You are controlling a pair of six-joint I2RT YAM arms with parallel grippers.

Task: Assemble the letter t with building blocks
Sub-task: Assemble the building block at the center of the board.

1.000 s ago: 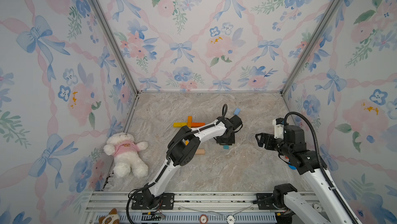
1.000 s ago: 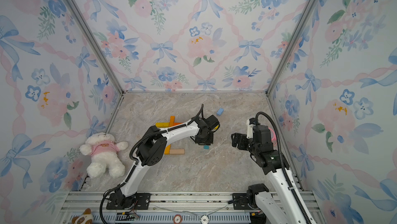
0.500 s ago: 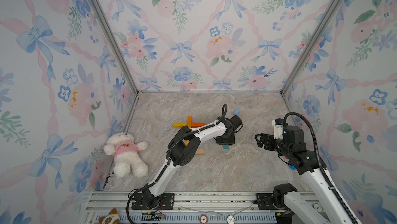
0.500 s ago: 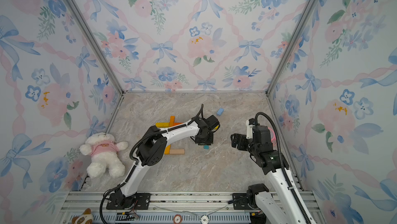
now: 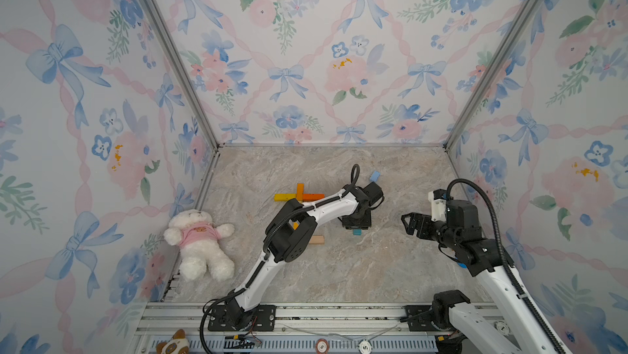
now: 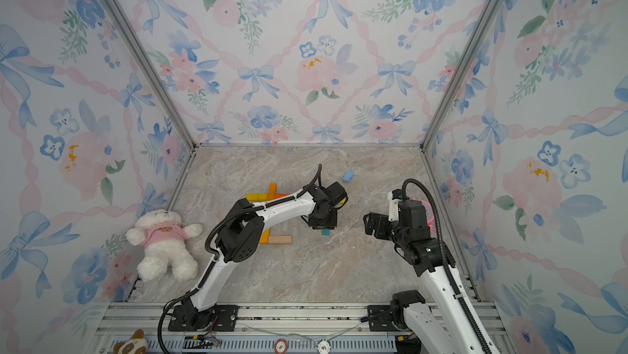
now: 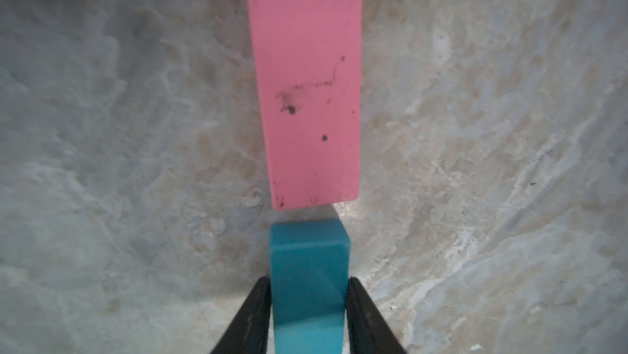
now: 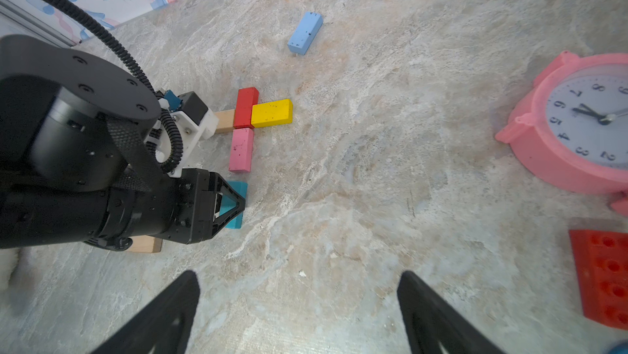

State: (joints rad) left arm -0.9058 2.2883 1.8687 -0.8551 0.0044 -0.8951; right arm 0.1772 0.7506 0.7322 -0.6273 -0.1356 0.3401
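The left gripper (image 7: 309,279) reaches down over the middle of the desk (image 5: 339,267), its two black fingers (image 7: 251,318) standing on either side of the teal block (image 7: 309,260) and right against its flanks; whether they press it or merely flank it I cannot tell. The right gripper (image 8: 298,276) hangs wide open above bare desk toward the right edge, with nothing between its fingers and well apart from the blocks. A white plush bear (image 5: 200,243) in a pink shirt lies at the left edge, toward the front left corner. A pink alarm clock (image 8: 557,138) sits by the right edge, with a red studded brick (image 8: 601,274) near it. The teal block lies flat, in line with the pink block (image 7: 307,87), a narrow gap between their ends. The far end of the pink block meets the red block (image 8: 245,107), which carries on the same line, and a bare wood block (image 8: 224,120) and a yellow block (image 8: 272,113) butt against the red one's two sides as a crossbar. A second wood block (image 5: 316,240) lies nearer the front edge, partly under the left arm (image 5: 326,208), with an orange block (image 6: 265,237) at its end. Toward the far edge, a second yellow block (image 5: 284,196), an upright orange piece (image 5: 299,189) and a deeper orange piece (image 5: 314,196) form a small cross. A light blue block (image 5: 374,176) lies alone nearer the far edge.
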